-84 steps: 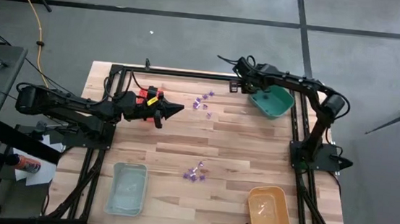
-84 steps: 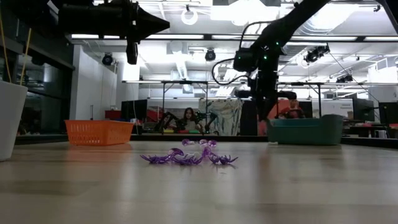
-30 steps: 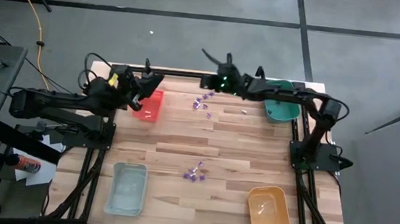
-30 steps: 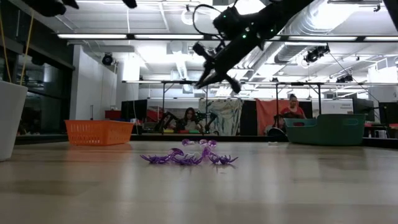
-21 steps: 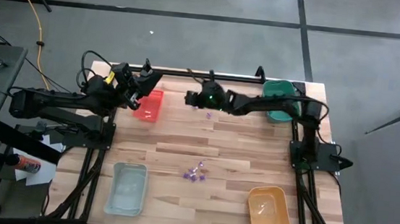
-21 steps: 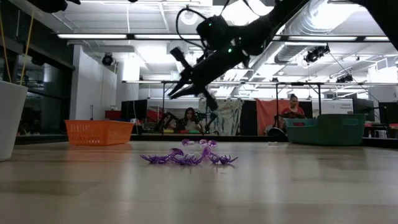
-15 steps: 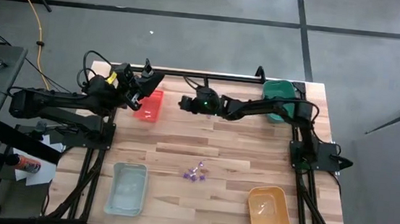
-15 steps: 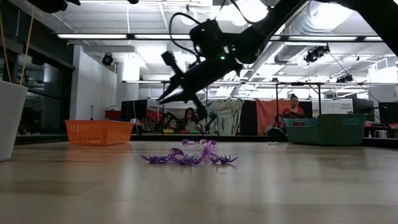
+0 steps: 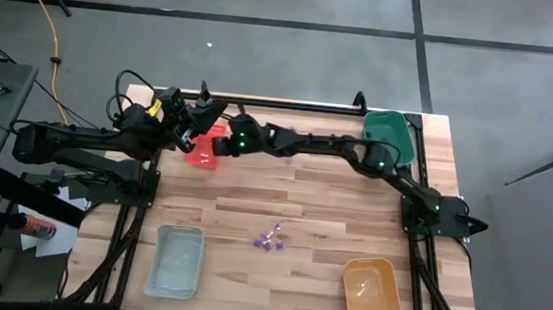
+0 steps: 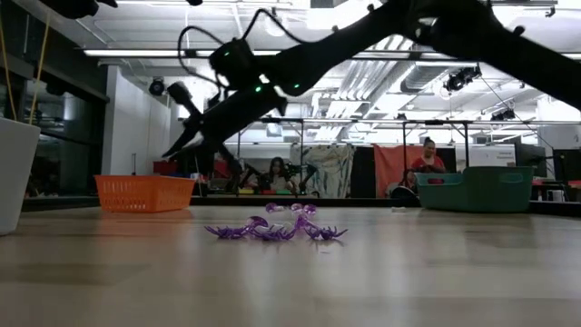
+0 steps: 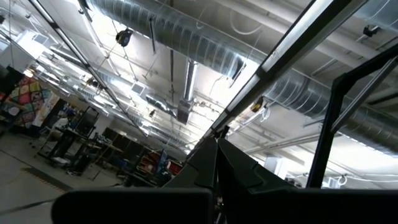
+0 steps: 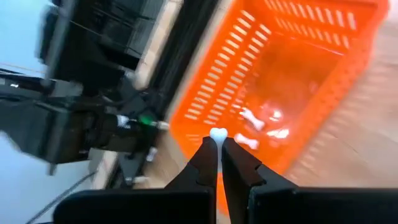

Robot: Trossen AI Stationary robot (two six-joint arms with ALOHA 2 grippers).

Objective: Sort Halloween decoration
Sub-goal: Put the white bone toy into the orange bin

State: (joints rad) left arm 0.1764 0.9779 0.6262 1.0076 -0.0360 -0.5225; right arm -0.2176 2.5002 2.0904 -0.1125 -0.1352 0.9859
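My right gripper [image 9: 217,143] reaches across the far side of the table to the red tray [image 9: 199,154], shut on a tiny whitish piece [image 12: 217,133] of Halloween decoration. Two whitish pieces [image 12: 250,116] lie on the tray's floor. A cluster of purple pieces [image 9: 269,241] lies on the table's middle, also seen in the low view [image 10: 274,230]. My left gripper [image 9: 203,114] is shut on nothing, raised by the tray's far left corner and pointing up at the ceiling [image 11: 216,163]. My right gripper pinches the whitish piece between its two fingertips [image 12: 208,149]. Only the piece's rounded end [image 12: 217,132] shows past the tips. The fingers slant down toward the table's left edge [image 10: 177,145]. The piece is lifted clear, over the red tray.
A green tray [image 9: 387,137] stands at the far right corner, a pale blue tray [image 9: 175,260] at the near left, an orange tray [image 9: 372,297] at the near right. A black frame rail [image 9: 291,104] runs along the far edge. People show in the room behind [image 10: 427,154].
My right gripper has swept along the far side toward the table's left edge, keeping about the same height and turning, and now stands over the red tray. Its fingers have stayed shut.
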